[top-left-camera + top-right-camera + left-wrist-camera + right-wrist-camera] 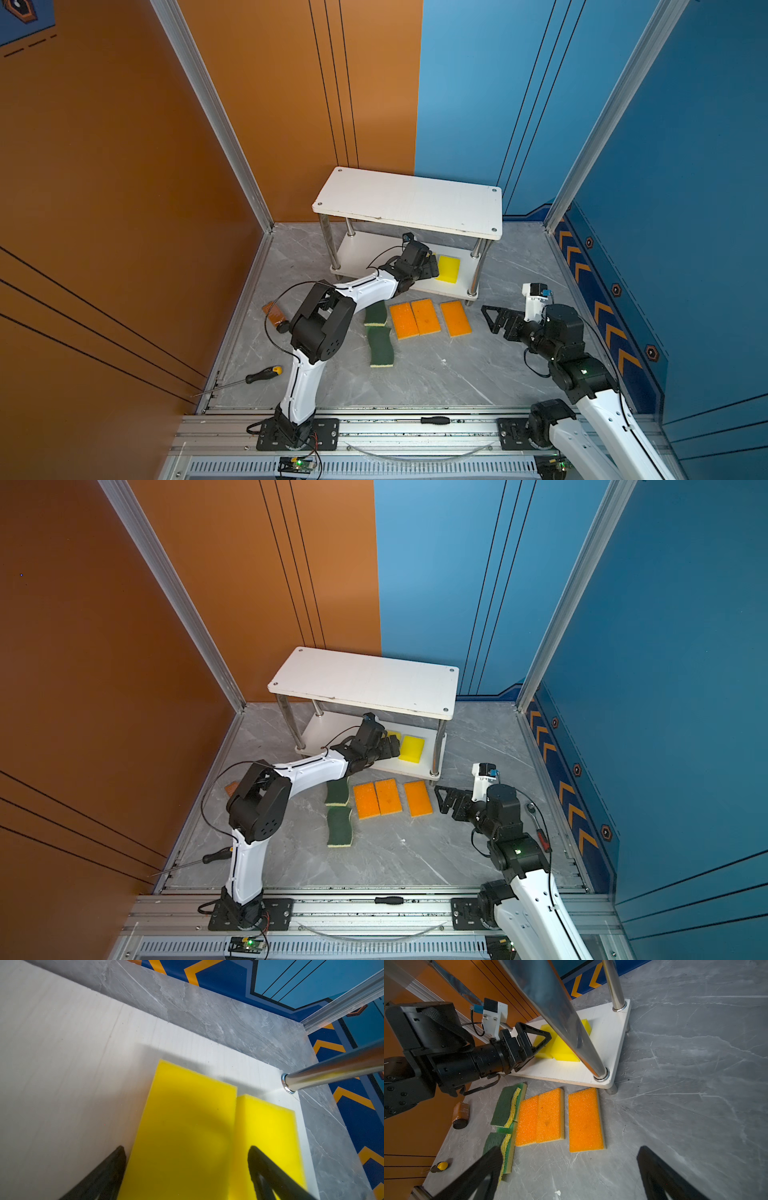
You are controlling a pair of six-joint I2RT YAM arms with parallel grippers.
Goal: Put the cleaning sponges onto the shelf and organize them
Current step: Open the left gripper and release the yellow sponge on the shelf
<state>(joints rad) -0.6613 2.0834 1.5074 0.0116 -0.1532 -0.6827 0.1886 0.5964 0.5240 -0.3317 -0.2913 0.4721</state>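
Note:
The shelf [409, 201] stands at the back, and its lower board [62, 1064] carries two plain yellow sponges side by side. My left gripper [188, 1159] reaches under the top board, jaws open astride the nearer yellow sponge [187, 1126]; the other yellow sponge [268, 1126] lies against it. Three orange-topped sponges [425, 316] lie in a row on the floor before the shelf. Left of them are two dark-green wavy sponges [380, 347], with a light-green edge [520, 1105] showing beneath. My right gripper [494, 318] hovers open and empty right of the orange row.
A yellow-handled screwdriver [264, 374] and a brown bottle [274, 313] lie by the left wall. A black-handled tool [434, 420] rests on the front rail. The shelf's shiny post [332, 1072] stands close to the yellow sponges. Walls enclose three sides.

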